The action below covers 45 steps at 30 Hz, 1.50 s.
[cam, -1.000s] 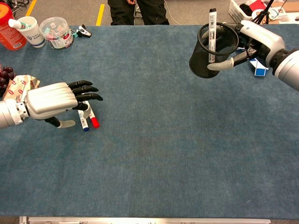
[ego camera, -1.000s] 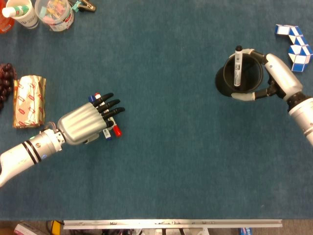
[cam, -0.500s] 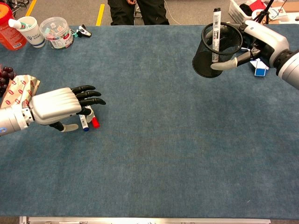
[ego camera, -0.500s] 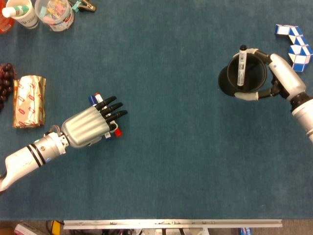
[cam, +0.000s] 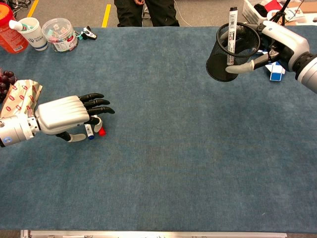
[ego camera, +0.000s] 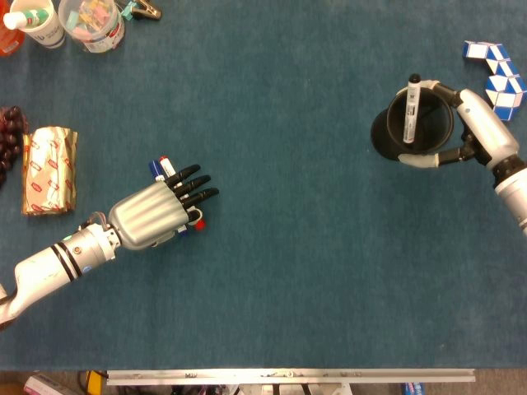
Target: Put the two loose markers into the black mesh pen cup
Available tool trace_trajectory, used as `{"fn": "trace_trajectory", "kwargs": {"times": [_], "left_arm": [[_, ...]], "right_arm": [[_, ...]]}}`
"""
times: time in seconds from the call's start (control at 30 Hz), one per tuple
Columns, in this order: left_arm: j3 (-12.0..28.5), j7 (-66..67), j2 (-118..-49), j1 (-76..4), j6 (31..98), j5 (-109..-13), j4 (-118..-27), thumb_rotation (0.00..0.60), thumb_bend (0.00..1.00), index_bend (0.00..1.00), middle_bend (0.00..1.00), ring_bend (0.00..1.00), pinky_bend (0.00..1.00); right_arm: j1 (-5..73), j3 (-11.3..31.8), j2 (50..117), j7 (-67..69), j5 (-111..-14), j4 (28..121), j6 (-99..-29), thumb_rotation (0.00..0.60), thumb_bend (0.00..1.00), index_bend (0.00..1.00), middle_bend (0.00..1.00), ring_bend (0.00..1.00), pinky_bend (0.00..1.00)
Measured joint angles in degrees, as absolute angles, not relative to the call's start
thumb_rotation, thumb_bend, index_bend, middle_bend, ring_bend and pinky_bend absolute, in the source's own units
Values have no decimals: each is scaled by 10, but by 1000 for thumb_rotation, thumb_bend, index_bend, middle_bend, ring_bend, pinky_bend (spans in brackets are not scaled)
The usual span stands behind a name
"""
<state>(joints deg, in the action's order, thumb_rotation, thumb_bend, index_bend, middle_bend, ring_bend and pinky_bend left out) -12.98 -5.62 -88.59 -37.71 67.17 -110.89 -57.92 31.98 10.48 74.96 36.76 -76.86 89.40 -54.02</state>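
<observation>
Two loose markers lie side by side on the blue table, one with a red cap (ego camera: 198,223) (cam: 101,132) and one with a blue cap (ego camera: 183,230) (cam: 90,136). My left hand (ego camera: 152,216) (cam: 62,115) lies palm-down over them with its fingers stretched out, hiding their middles; its thumb curls in beside the blue cap. At the far right my right hand (ego camera: 482,123) (cam: 282,39) grips the black mesh pen cup (ego camera: 383,136) (cam: 223,67). A black marker (ego camera: 409,111) (cam: 232,29) stands in the cup.
A gold foil packet (ego camera: 49,169) and dark grapes (ego camera: 8,140) lie at the left edge. A white cup (cam: 32,32), a clear jar (cam: 60,34) and an orange bottle (cam: 10,34) stand at the back left. A blue-white puzzle (ego camera: 498,74) lies behind the right hand.
My left hand has slid a little to the right and nearer and settled lower over the two markers. The right hand has carried the cup a little to the right.
</observation>
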Motion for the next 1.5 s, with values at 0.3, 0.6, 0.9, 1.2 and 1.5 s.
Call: {"fn": "trace_trajectory", "kwargs": {"times": [0.3,0.6,0.9,1.2,1.5], "left_arm": [[-135,-64,-896,-379,673,-1104,-564,600,298,467,108,46,0],[-138,-71,-906,-383,674,-1101,-554,600,298,491,108,46,0],[-140,-77,-915,-388,671,-1098,-547,600,298,504,108,46,0],[-142,-84,-921,-392,669,-1094,-540,600,298,534,108,46,0],[-138,-92,-913,-394,675,-1086,-549,600,298,568,112,46,0]], "right_arm": [[318,106,750,372,-768,891,-541,600,260,422,413,312,255],[315,106,749,374,-767,890,-542,600,259,422,413,312,255],[313,107,747,377,-767,889,-544,600,260,422,413,312,255],[310,108,745,381,-767,887,-546,600,260,422,413,312,255],[309,110,744,382,-769,889,-550,600,260,422,413,312,255]]}}
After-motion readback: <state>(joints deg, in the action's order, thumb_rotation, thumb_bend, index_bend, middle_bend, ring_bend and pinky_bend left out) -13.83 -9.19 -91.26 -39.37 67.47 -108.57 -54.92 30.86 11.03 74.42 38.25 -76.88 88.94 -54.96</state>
